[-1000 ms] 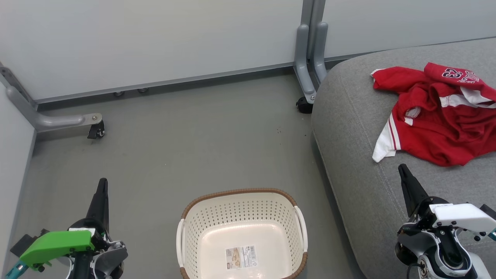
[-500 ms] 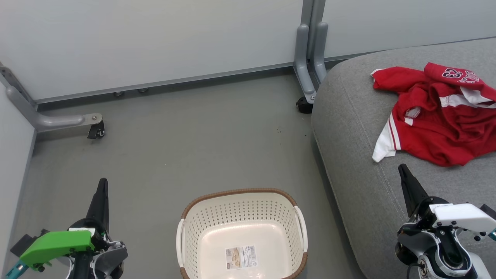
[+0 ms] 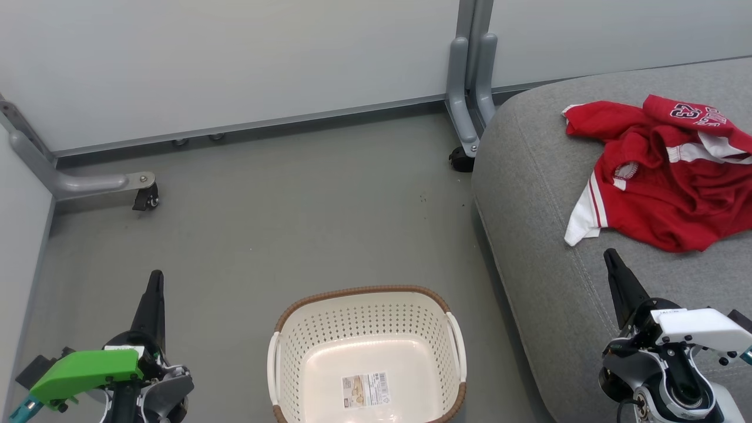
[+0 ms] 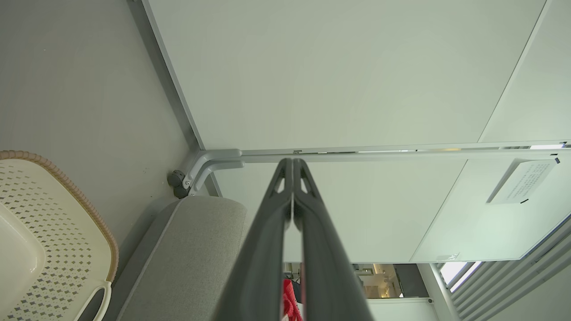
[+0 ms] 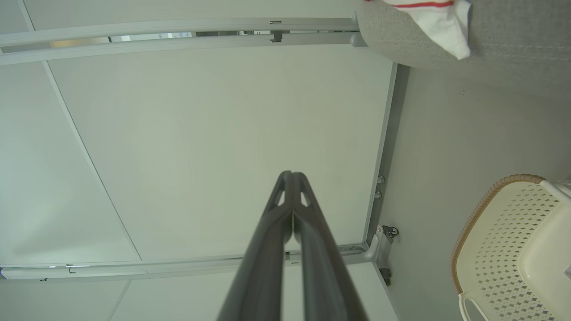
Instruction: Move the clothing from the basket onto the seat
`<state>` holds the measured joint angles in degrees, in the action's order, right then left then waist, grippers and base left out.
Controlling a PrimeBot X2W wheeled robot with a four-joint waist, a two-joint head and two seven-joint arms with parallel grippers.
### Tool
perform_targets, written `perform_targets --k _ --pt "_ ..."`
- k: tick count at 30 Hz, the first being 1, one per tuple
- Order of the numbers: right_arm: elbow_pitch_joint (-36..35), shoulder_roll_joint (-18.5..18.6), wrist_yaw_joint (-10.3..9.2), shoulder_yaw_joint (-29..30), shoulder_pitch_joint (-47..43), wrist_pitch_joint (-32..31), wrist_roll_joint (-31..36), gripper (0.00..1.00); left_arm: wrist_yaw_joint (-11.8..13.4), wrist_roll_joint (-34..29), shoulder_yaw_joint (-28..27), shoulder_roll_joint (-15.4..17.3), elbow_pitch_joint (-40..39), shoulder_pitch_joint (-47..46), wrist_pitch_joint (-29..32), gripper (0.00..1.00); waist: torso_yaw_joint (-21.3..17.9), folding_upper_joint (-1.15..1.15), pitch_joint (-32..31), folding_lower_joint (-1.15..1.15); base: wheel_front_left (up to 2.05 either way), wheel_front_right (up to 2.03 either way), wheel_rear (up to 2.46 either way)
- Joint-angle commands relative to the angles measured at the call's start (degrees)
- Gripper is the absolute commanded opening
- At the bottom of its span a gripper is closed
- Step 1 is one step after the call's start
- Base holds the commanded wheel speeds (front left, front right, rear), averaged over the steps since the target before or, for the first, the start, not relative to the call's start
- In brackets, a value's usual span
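The red clothing (image 3: 658, 176) with white trim lies crumpled on the grey seat (image 3: 546, 235) at the right, white "23" lettering showing at its top. The cream basket (image 3: 367, 317) stands on the floor at the bottom centre, holding nothing but a paper label on its base. My left gripper (image 3: 155, 276) is shut at the lower left, over the floor left of the basket. My right gripper (image 3: 610, 254) is shut over the seat's front, just below the clothing's white sleeve. The wrist views show each pair of fingers (image 4: 292, 162) (image 5: 291, 174) pressed together, holding nothing.
Pale partition panels (image 3: 235, 59) wall the far side and left. Their grey metal feet (image 3: 94, 183) (image 3: 467, 88) with castors stand on the grey floor (image 3: 282, 223). The basket (image 4: 53, 232) and seat corner (image 4: 196, 249) show in the left wrist view.
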<state>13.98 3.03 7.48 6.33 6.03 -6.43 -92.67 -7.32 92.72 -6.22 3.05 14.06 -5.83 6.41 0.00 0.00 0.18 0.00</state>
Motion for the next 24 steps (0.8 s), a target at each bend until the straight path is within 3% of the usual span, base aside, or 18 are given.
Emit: perform_targets --k 1,24 --pt "0.1 0.1 0.02 0.1 0.5 -0.1 0.2 0.0 -0.3 -0.3 -0.2 0.1 0.1 -0.9 0.1 0.0 0.0 0.0 0.0 0.0 0.0 0.0 0.0" --pt "0.1 0.0 0.02 0.2 0.5 -0.1 0.3 0.0 -0.3 -0.3 -0.3 0.0 0.1 -0.9 0.1 0.0 0.0 0.0 0.0 0.0 0.0 0.0 0.0"
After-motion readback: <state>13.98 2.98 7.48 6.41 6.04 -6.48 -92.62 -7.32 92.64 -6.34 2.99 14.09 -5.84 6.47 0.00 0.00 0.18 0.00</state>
